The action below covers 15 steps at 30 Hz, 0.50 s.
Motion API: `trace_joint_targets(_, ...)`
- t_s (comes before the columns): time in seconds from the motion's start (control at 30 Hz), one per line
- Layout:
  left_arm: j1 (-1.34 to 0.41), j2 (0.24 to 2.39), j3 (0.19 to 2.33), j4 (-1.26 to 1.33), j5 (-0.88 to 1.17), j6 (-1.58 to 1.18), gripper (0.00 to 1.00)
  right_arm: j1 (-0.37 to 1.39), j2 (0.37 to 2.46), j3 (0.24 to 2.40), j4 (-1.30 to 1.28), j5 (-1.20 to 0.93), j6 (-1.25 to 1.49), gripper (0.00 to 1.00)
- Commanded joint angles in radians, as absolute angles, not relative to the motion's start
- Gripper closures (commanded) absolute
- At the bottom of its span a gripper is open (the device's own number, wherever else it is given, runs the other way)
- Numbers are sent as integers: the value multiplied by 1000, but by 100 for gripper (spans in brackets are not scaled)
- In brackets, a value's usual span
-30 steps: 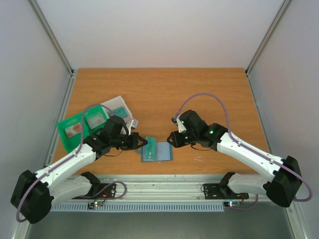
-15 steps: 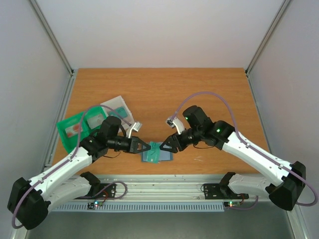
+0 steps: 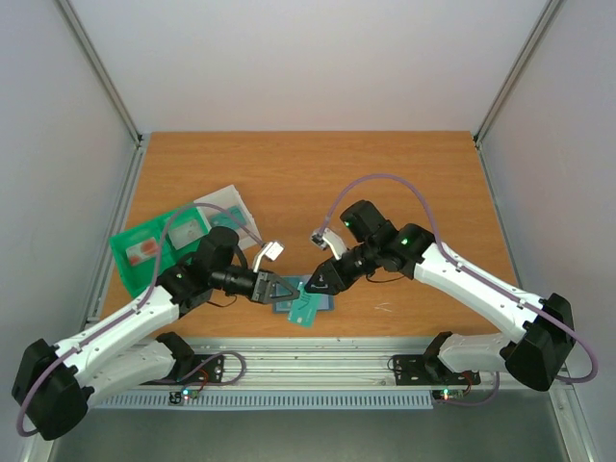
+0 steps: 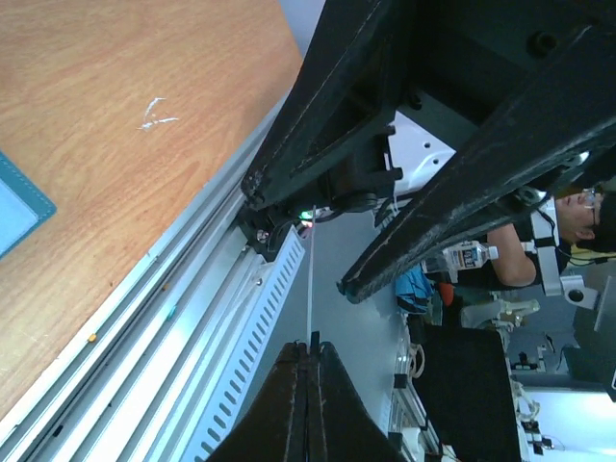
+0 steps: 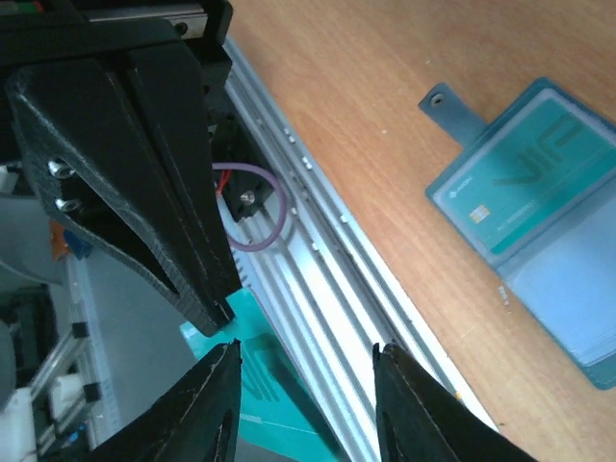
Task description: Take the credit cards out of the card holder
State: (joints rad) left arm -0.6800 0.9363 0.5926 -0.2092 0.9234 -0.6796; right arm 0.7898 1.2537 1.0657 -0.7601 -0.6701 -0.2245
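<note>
The slate-blue card holder (image 5: 539,217) lies open on the table near the front edge, with a teal card (image 5: 534,159) in its pocket. In the top view it (image 3: 328,299) is partly hidden under both grippers. My left gripper (image 3: 277,289) is shut on another teal credit card (image 3: 306,312) and holds it above the card holder. That card shows edge-on in the left wrist view (image 4: 310,279) and flat in the right wrist view (image 5: 265,390). My right gripper (image 5: 303,348) is open and empty, right next to the left fingers (image 5: 144,164). The pink and white cards show only in the top view.
A green plastic tray (image 3: 144,250) and a clear whitish tray (image 3: 226,205) lie at the left of the table. The aluminium rail (image 5: 337,250) runs along the table's front edge just below the grippers. Bare wood lies behind and to the right.
Both grippers have closed in over the card holder. The teal card has come away from the holder in my left gripper and now hangs toward the near edge.
</note>
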Motion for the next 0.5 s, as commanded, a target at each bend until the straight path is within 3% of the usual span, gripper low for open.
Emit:
trace_joint_targets(0.0, -692, 940, 620, -140, 971, -666, 99, 785, 1253, 1096, -772, -775, -262, 70)
trace_joint_targets(0.07, -693, 937, 618, -137, 964, -664, 100, 785, 1248, 1090, -758, -801, -258, 85)
trace_joint_targets(0.17, -695, 934, 617, -116, 959, -674, 100, 785, 1248, 1089, -735, -848, -250, 98)
trace_joint_targets(0.27, -695, 921, 633, -128, 925, -679, 99, 786, 1240, 1086, -704, -869, -221, 99)
trace_joint_targets(0.47, -691, 844, 625, -103, 761, -720, 63, 777, 1235, 1107, -654, -811, -128, 99)
